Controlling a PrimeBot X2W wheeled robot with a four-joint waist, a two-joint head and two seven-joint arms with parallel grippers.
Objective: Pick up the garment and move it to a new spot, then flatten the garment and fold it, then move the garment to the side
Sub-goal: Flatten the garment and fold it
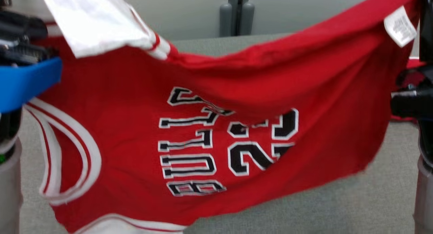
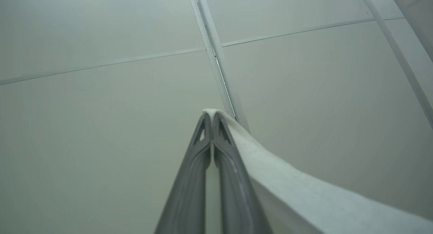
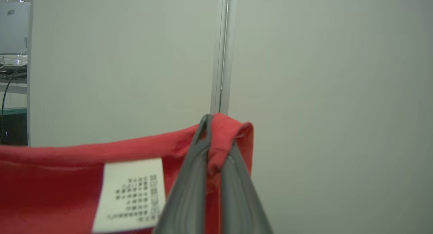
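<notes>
The left gripper (image 2: pixel 211 117) is pressing its two fingers together on white fabric at the left end of the jersey (image 1: pixel 304 91). The jersey is hanging stretched in the air above the grey tabletop (image 1: pixel 338 200), with its printed front facing the head camera. It is one garment, probably soft, light and floppy, so it is likely sagging wherever it is unsupported. Hems and corners are looking like the surest places to hold. At the right, beside the single white label (image 3: pixel 130 193), the right gripper (image 3: pixel 216 135) is pinching a folded red hem corner.
</notes>
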